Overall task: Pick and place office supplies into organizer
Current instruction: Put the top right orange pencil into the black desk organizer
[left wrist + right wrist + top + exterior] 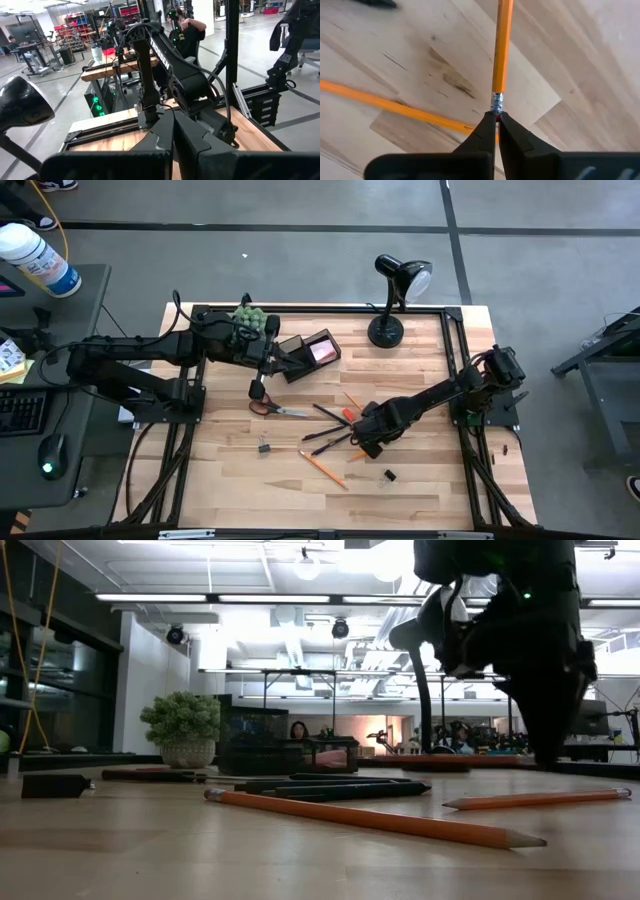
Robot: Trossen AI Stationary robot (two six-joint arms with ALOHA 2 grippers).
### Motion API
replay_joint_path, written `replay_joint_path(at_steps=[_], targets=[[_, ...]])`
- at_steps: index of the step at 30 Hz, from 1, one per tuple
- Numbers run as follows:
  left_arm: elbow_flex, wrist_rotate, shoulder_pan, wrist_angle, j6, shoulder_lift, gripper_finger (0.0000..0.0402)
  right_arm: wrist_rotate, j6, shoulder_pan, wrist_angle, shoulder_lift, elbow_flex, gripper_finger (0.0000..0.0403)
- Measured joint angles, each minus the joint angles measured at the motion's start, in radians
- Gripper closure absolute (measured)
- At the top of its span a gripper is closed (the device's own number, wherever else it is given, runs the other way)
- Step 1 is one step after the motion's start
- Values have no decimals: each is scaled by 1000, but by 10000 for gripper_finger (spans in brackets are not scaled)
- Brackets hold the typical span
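My right gripper (368, 432) (496, 117) points down over the middle of the table, shut on an orange pencil (501, 45). In the low view it is the dark mass (545, 755) at the right. A second orange pencil (395, 105) lies on the wood just beside the fingers. Another pencil (322, 467), black pens (330, 415), red-handled scissors (280, 410) and two small black clips (265, 447) (390, 475) lie flat on the table. The black organizer (310, 352), with a pink pad in it, stands at the far middle. My left gripper (285, 363) (173, 135) waits shut and level beside it, holding nothing. My right gripper pinches the pencil's eraser end, just behind the metal band (497, 100), between its two fingertips. The fingers come from above, pointing down. The pencil runs away from them over the wood; whether its point rests on the table, I cannot tell.
A black desk lamp (395, 300) stands at the far right and a small green plant (250, 320) at the far left, behind my left arm. The table's near strip (330, 510) is bare wood. A bottle (40, 260) and keyboard sit off the table to the left.
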Motion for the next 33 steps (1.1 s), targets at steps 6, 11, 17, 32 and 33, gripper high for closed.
replay_joint_path(at_steps=[6, 11, 17, 32, 33], targets=[[0, 16, 0, -19, -3, 0, 401, 94, -30, 0, -50, 0, 60, 401], [0, 43, 0, -35, -3, 0, 401, 163, -88, -4, -71, -1, 118, 401], [0, 62, 0, -155, 56, -2, 401, 220, -184, -28, -101, -1, 206, 402], [0, 77, 0, -251, 421, -2, 401, 223, -427, -105, -145, -2, 504, 403], [0, 77, 0, -251, 450, -2, 401, 217, -436, -108, -149, -2, 520, 403]])
